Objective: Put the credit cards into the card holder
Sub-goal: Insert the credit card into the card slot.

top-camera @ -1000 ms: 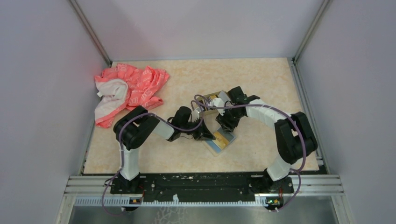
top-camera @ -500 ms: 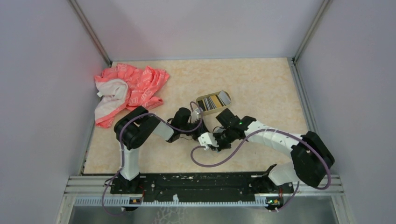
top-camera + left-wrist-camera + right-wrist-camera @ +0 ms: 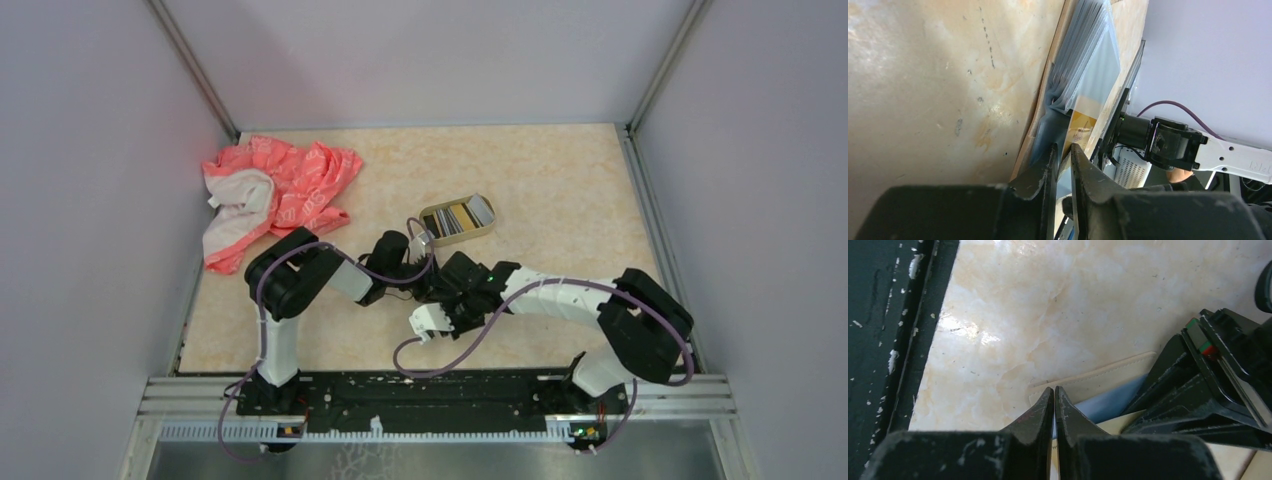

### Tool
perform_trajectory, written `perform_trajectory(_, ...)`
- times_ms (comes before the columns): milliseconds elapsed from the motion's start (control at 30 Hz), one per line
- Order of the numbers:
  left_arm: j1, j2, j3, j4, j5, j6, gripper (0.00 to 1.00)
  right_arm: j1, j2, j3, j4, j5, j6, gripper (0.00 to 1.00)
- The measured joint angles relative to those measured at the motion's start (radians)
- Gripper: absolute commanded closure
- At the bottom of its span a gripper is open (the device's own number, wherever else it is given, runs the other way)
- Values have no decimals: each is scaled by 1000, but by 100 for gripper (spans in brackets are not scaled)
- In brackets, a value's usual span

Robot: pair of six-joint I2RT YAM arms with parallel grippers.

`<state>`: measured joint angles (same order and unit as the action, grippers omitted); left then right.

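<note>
Right gripper is shut at the edge of the open card holder, lower centre; left gripper is nearly shut at its clear pocket, by the yellow card. Pick-up is judged in hand; working the card into the holder's pocket is called for.

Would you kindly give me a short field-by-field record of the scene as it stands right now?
card holder: lower centre of the table between the grippers, open, clear bluish pockets inside
loose credit cards: standing in a box, far-centre of the table, with a yellow card at the card holder's pocket
left gripper: fingers narrowly apart at the card holder's clear pocket; grip unclear
right gripper: shut, tips at the card holder's tan stitched border
pink cloth: crumpled, far left
</note>
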<state>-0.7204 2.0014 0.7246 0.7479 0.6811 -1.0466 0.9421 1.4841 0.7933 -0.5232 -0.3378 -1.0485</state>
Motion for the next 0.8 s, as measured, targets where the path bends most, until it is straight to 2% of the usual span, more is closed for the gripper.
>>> perform_trajectory(300,0,3,0,4,1,0,79,-30,-46,15,-24,-27,-5,97)
perform_trajectory(800,0,4,0,4,1,0,78,-33,-10,15,22,113,30,96)
